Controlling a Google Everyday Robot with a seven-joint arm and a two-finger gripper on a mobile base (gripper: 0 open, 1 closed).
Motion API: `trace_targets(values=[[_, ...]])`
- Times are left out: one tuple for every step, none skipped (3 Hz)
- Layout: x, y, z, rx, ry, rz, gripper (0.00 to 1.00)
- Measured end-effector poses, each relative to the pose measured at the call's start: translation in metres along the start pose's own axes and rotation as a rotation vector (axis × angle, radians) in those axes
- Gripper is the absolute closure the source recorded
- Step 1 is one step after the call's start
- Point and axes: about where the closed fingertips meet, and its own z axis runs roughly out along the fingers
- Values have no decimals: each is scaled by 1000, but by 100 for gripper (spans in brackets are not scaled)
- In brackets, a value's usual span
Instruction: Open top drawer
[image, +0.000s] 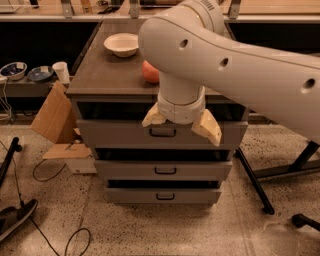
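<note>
The top drawer (110, 134) is the tallest of three grey fronts in the cabinet, with a small dark bar handle (162, 132) at its centre. It looks partly open. My gripper (181, 124) hangs from the big white arm right in front of the drawer's upper edge. It is open, with one cream finger (154, 118) left of the handle and the other (208, 128) to its right. The handle sits just below the gap between them, nearer the left finger. The gripper holds nothing.
On the cabinet top (100, 75) are a white bowl (121, 44) and a red apple (149, 73), partly hidden by the arm. Two narrower drawers (165, 170) lie below. Cardboard (52, 114), a cup (61, 71) and cables are at left; black stand legs (255, 181) at right.
</note>
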Motion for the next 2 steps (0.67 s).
trace_targets(values=[[1,-1,3,-6,-3,3,0],[4,-33,16,-21,0,-82,0]])
